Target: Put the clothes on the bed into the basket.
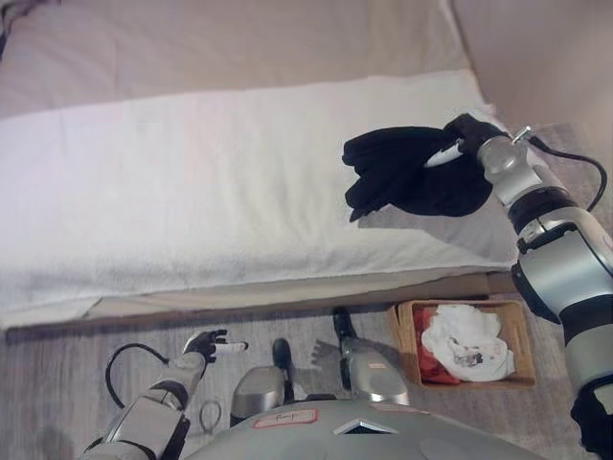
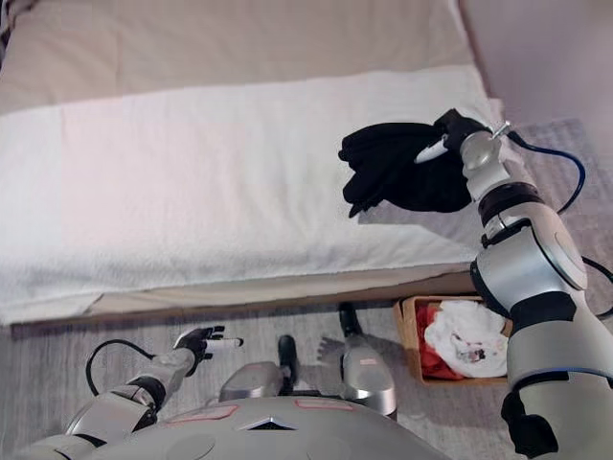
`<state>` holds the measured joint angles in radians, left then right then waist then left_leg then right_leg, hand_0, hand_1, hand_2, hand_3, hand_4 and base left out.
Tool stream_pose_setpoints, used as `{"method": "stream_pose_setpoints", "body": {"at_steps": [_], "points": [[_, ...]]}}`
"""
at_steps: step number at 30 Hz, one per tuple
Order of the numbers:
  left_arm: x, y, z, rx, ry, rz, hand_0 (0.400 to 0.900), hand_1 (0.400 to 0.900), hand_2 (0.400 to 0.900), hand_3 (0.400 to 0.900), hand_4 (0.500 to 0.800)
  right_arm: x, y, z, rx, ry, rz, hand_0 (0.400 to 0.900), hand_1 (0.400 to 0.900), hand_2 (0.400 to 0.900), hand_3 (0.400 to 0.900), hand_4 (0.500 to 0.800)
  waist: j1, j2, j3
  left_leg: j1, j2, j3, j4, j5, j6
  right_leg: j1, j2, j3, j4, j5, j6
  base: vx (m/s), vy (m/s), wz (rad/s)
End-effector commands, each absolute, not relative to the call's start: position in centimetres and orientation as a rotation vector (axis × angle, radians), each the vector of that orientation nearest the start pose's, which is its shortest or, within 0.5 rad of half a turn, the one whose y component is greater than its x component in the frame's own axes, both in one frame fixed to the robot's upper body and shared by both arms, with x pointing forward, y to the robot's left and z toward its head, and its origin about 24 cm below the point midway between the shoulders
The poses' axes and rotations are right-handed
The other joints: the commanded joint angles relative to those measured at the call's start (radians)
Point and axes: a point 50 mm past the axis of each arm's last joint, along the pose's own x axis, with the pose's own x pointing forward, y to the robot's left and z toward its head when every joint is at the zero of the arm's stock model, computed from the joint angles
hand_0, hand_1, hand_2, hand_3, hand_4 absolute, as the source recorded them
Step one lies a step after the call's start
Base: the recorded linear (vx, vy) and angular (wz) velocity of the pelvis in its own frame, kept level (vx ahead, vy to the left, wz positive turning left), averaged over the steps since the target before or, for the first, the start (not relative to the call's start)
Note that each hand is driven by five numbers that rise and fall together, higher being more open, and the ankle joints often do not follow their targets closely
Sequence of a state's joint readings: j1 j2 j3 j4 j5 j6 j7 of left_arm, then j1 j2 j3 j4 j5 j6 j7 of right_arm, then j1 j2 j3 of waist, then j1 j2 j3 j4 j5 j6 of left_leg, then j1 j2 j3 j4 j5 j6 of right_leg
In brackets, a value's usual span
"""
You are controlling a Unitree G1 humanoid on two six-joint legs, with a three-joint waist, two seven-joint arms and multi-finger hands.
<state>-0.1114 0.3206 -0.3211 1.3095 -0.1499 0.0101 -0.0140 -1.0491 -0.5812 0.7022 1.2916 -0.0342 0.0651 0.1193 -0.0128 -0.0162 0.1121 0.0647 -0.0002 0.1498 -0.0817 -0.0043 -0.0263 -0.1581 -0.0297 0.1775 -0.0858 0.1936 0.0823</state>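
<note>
Gripping the black garment (image 1: 407,172) at the bed's (image 1: 192,192) right edge, my right robot hand (image 1: 465,139) clamps a soft, light bunch.

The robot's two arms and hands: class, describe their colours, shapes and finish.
Both arms are silver-grey metal with rounded, glossy casings divided by black bands at the joints. The right hand is dark with a white fingertip cover; the left hand is likewise dark with one white, black-tipped finger. The right arm's casings look bulkier as it fills more of the view.
</note>
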Motion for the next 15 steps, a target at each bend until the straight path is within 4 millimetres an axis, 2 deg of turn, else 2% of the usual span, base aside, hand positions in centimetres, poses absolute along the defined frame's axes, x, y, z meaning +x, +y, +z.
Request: {"method": "stream_pose_setpoints", "body": {"at_steps": [1,7,8,13,15], "points": [[9.3,29.3,-14.5,0.474,1.328,0.067,0.900,0.900,0.900,0.900,0.800,39.3,-30.2,16.8,-1.134,0.400,-0.130,0.400,0.400,0.400,0.400,0.500,-0.013,-0.015,-0.059,-0.004,-0.001,-0.005,0.070,-0.118,0.012,0.012,-0.041,-0.004,0.069,-0.102,0.071,0.00,0.041,-0.40],[9.0,30.3,-14.1,0.490,1.334,0.088,0.900,0.900,0.900,0.900,0.800,37.9,-33.4,17.1,-1.118,0.461,-0.215,0.400,0.400,0.400,0.400,0.500,-0.042,-0.015,-0.078,0.024,-0.007,0.049,0.074,-0.136,0.028,0.006,-0.028,0.043,0.075,-0.083,0.089,-0.03,0.042,-0.38],[9.0,30.3,-14.1,0.490,1.334,0.088,0.900,0.900,0.900,0.900,0.800,37.9,-33.4,17.1,-1.118,0.461,-0.215,0.400,0.400,0.400,0.400,0.500,-0.040,-0.015,-0.078,0.025,-0.007,0.050,0.073,-0.137,0.028,0.007,-0.028,0.044,0.075,-0.083,0.090,-0.03,0.035,-0.26],[9.4,30.4,-14.0,0.493,1.324,0.088,0.900,0.900,0.900,0.900,0.800,36.4,-35.9,17.0,-1.096,0.519,-0.283,0.400,0.400,0.400,0.400,0.500,-0.064,-0.009,-0.086,0.044,-0.016,0.079,0.084,-0.155,0.038,0.009,-0.028,0.060,0.074,-0.073,0.101,-0.02,0.034,-0.20],[9.3,30.5,-13.9,0.491,1.325,0.090,0.900,0.900,0.900,0.900,0.800,36.2,-36.2,16.9,-1.094,0.527,-0.290,0.400,0.400,0.400,0.400,0.500,-0.066,-0.008,-0.087,0.046,-0.017,0.085,0.088,-0.160,0.041,0.010,-0.028,0.066,0.073,-0.070,0.103,-0.02,0.031,-0.19]]}}
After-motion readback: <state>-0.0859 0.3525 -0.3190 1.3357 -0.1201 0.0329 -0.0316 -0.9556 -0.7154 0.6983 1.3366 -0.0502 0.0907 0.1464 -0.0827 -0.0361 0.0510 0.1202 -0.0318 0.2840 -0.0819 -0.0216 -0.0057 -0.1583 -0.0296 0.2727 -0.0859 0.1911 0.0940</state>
